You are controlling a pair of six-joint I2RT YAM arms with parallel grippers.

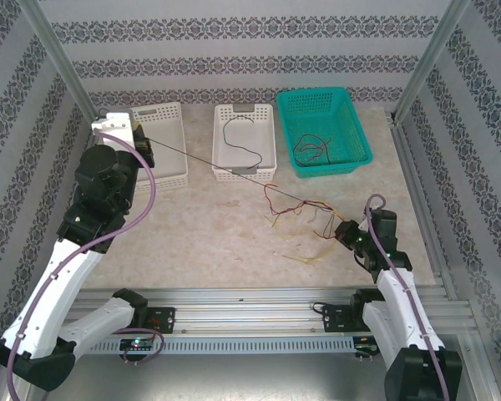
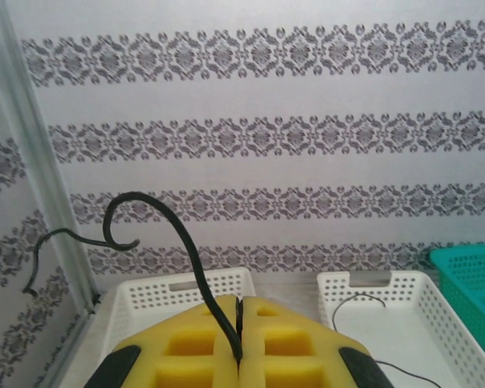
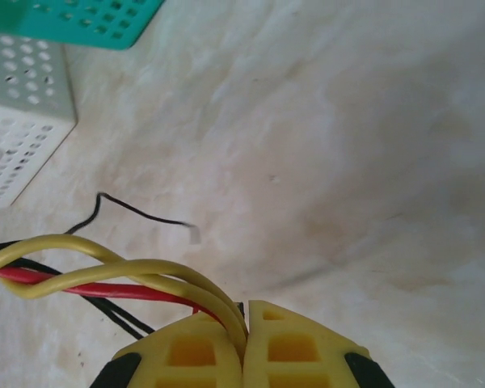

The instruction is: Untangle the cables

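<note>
While the left gripper [image 1: 146, 150] pinches a black cable [image 1: 200, 161] taut at the table's [image 1: 200, 242] far-left corner, the right gripper [image 1: 344, 232] clamps the tangled cables [image 1: 301, 219] near the right edge; further pulling could cinch knots.

Bare table [image 1: 192, 242] lies open near-left; a taut black cable [image 1: 192, 160] crosses mid-table.

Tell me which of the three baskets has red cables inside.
The teal basket, farthest right: it holds red and dark cables. The middle white basket holds only a black cable.
</note>
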